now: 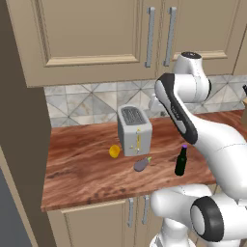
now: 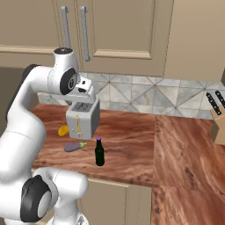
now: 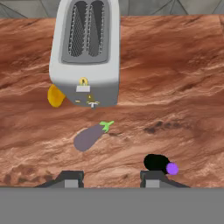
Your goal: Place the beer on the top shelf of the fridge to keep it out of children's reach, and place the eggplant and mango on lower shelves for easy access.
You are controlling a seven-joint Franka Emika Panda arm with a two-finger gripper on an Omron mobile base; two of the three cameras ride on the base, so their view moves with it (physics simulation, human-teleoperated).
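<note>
Reddish-brown wood-grain counter ran under beige wall cabinets with a grey diamond-tile backsplash. Left base view: silver toaster stood mid-counter; the mango lay just beside its left lower corner, the eggplant lay in front of it with green stem toward the right, and the beer stood upright to the right, near the counter's front edge, close against the white arm's outline. A dark panel edged this view at far left. Right base view: same items from the other side, mango left of the toaster, eggplant in front, beer upright and clear of the arm; this side also showed a knife block at far right and the counter turning a corner. The hand hung above the toaster there, its fingers hidden. Hand view: looked straight down on the toaster's slots, mango partly tucked behind it, eggplant lying free, beer seen from above with purple cap. The gripper stood parted with nothing between the fingertips, nothing touched; the bottle sat just past the right tip.
</note>
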